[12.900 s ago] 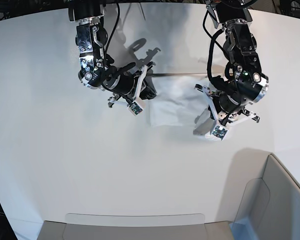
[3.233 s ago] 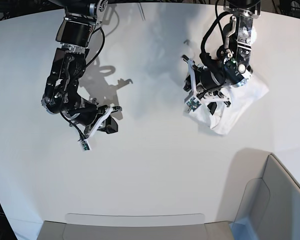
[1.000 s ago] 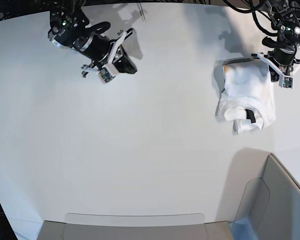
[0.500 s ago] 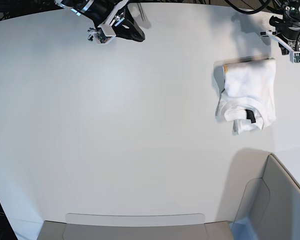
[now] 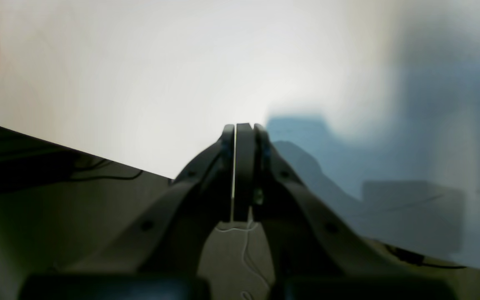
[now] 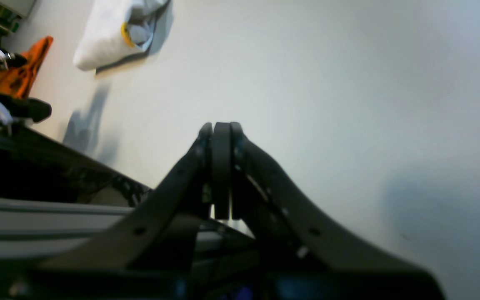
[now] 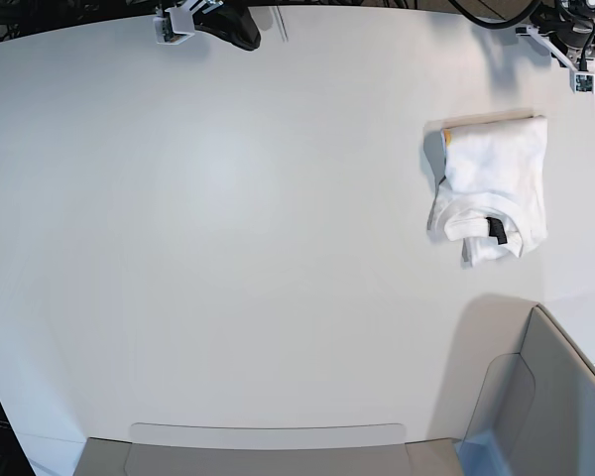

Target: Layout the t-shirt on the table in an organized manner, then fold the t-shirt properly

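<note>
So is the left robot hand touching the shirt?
Apart. The base view shows the left gripper up at the table's far edge, bare tabletop between it and the t-shirt.

I am seeing the t-shirt [image 7: 491, 190] lying folded into a compact white bundle on the counter [image 7: 228, 248], toward its right side. Its black neck label is facing up at the near end, with orange print peeking out along the left edge.

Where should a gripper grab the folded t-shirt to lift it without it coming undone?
Probably at the straight folded edge of the t-shirt, the end farthest from the black neck label, coming from the table's far side. The layers stack neatly there, while the collar end looks bunched and loose.
</note>
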